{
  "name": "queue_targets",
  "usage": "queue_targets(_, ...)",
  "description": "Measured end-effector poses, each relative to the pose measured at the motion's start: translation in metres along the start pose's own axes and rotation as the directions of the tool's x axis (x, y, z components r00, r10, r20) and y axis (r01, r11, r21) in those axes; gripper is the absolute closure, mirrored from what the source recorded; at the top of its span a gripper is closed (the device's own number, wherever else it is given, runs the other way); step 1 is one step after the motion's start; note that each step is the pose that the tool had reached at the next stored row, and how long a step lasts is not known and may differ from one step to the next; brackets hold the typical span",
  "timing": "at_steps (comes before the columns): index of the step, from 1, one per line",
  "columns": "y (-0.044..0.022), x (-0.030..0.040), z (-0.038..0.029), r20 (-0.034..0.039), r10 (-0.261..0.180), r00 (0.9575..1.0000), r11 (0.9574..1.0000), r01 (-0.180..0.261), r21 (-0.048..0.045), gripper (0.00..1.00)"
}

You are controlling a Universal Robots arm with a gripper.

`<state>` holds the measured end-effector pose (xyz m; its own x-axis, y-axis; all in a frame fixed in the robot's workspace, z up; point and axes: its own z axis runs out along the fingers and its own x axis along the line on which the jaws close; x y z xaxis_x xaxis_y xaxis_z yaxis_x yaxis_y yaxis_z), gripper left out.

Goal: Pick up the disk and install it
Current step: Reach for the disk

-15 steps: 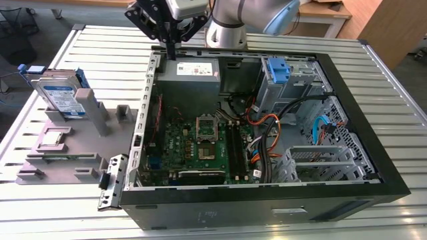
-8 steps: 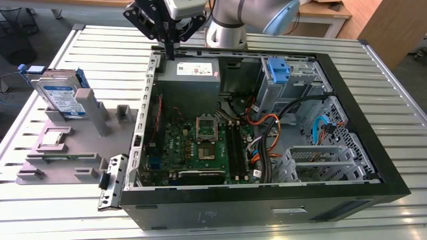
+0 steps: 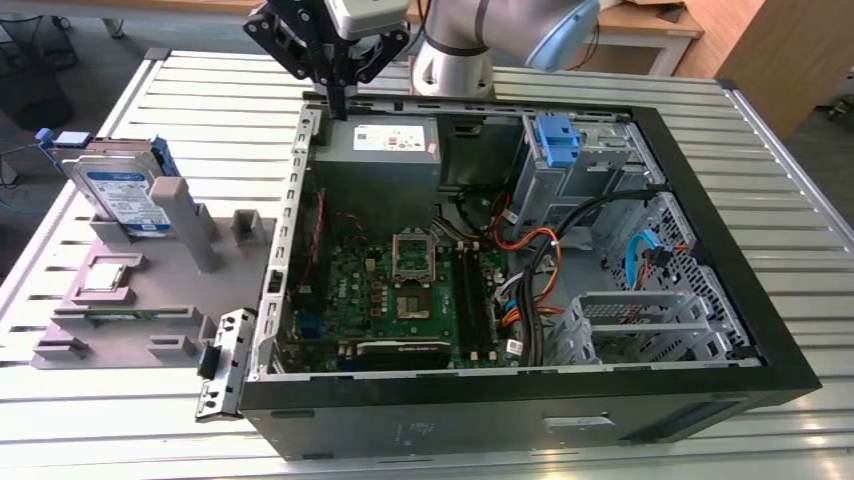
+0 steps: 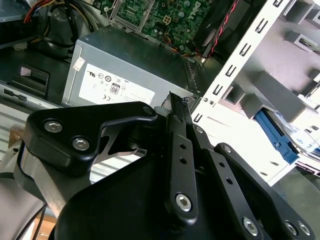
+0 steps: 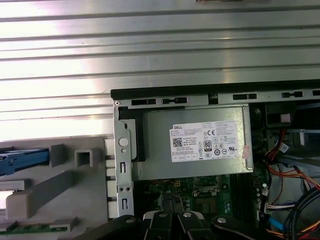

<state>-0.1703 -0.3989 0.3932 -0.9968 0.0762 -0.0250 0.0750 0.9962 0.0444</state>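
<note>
The disk (image 3: 124, 192) stands in a grey fixture (image 3: 144, 298) on a slatted metal table (image 3: 200, 95).

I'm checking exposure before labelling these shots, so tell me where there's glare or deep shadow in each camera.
First wrist view: glare blows out the slatted table, while the power supply is evenly lit. Second wrist view: the perforated rail washes out white. Exterior view: even light on the disk, shade inside the computer case.

A white label (image 5: 209, 140) with rows of black print, a square code and small certification marks lies on the grey power-supply box (image 5: 155, 150) in the first wrist view. At the exterior view's upper left, the disk (image 3: 127, 195) bears a blue-and-white label (image 3: 120, 188).
</note>
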Motion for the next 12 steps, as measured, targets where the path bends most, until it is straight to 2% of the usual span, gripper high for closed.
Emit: queue_targets(12,-0.0003,0.0037,-0.0001,0.0,0.0,1.0,1.0,0.0,-0.0001,0.89)
